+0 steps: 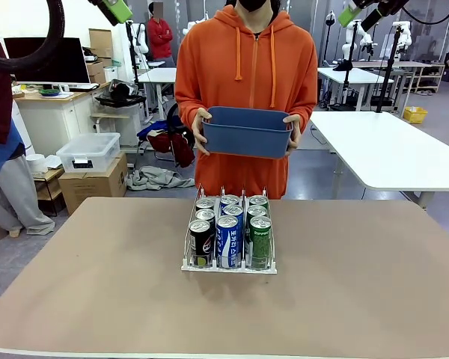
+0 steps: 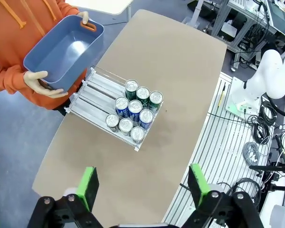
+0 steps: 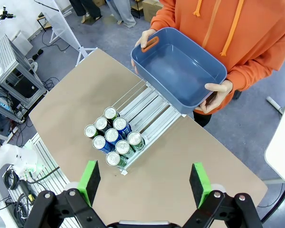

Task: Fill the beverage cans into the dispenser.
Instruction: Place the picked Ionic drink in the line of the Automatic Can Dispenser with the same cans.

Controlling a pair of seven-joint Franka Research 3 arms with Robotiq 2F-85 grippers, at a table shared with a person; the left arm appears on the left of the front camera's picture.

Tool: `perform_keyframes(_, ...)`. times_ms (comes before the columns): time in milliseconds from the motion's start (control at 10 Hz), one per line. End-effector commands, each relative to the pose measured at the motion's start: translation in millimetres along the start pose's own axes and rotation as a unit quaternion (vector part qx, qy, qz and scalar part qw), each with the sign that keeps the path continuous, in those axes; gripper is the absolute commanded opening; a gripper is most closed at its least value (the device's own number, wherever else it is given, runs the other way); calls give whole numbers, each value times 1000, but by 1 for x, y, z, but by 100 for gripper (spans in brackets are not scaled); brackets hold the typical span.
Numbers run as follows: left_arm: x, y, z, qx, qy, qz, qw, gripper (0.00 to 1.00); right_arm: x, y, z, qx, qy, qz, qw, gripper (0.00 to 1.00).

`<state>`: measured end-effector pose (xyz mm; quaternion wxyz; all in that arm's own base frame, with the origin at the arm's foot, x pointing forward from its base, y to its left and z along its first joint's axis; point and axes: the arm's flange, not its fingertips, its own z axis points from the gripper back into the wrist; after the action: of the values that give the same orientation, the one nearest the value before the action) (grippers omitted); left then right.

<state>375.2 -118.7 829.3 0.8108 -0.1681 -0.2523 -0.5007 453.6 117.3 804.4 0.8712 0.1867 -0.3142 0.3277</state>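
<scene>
1. Nearest to where I stood, the bare tan table (image 1: 97,299) ran out to the dispenser (image 1: 229,266), which sat square in the middle with its low lip facing the robot's side.
2. Nine beverage cans (image 1: 230,241) stood upright in it, three to a lane: black on the left, blue-and-white in the middle, green on the right. They were bunched against the front lip, probably because the lanes let them slide forward, and the back half of each lane was free.
3. Across the table a person in an orange hoodie held a blue tub (image 1: 247,132) in both hands at waist height, above and behind the rack. From above it looked empty, so I judged the filling to be done or nearly so.
4. Both arms were raised well above the table, clear of the person's work. The left gripper (image 2: 142,187) had its green-padded fingers spread wide with nothing between them, and the right gripper (image 3: 145,184) was the same.
</scene>
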Motion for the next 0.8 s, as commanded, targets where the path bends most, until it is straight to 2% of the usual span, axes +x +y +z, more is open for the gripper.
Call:
perform_keyframes(0, -3, 0, 2, -8, -2, 2, 1000, 100, -1, 0, 1, 1, 1, 1, 1000, 100)
perform_keyframes(700, -3, 0, 2, -8, -2, 2, 1000, 100, -1, 0, 1, 1, 1, 1, 1000, 100)
